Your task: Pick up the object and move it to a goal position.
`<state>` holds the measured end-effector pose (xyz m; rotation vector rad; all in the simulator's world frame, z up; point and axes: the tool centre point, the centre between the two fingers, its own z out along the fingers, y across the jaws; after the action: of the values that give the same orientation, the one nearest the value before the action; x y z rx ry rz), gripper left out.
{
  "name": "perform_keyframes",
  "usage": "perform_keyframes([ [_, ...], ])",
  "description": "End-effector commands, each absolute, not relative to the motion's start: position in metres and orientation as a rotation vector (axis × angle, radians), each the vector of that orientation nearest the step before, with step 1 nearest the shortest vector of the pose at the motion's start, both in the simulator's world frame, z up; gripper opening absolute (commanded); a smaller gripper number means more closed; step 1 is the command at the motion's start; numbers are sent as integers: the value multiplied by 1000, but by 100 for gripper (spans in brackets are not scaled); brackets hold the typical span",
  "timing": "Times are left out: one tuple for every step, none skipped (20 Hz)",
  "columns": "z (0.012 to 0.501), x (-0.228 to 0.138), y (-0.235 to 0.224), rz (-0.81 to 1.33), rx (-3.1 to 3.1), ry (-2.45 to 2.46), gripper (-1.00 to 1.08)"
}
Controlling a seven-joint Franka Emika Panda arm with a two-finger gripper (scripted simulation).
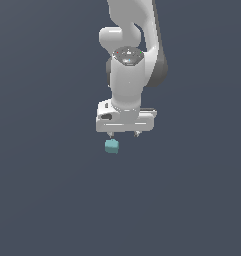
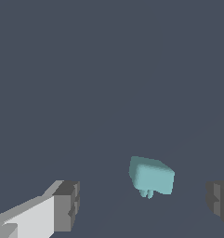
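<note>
Hovering with jaws spread wide, the tool sits above the teal cube, which lies off-centre beneath one finger; descending now risks a fingertip clipping it and knocking it away.

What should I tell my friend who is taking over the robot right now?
Gripper: open, holding nothing. In the wrist view its two fingers stand wide apart with the teal cube between them, touching neither.
Cube: in the exterior view it sits just below the gripper, nearer the finger on that view's left.
Done: the arm is near the cube, but not yet lined up over it.
Left: lower a bit, probably centre on the cube, close on it, lift, and carry it to the goal. No goal marker shows in either view.
</note>
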<state>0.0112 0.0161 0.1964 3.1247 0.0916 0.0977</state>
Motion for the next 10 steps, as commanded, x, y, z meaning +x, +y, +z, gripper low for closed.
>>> perform_keyframes([
  [196,11,16,98,3125,92,100],
  [196,11,16,97,3125,89,100],
  [196,11,14,94,3126,81,100],
  [196,10,11,90,3128,69,100],
  [197,9,7,84,3130,51,100],
  [196,8,3,76,3133,29,100],
  [196,7,-2,70,3136,9,100],
  [196,6,-5,64,3138,-7,100],
  [196,5,-7,61,3139,-18,100],
  [196,5,-9,59,3140,-23,100],
])
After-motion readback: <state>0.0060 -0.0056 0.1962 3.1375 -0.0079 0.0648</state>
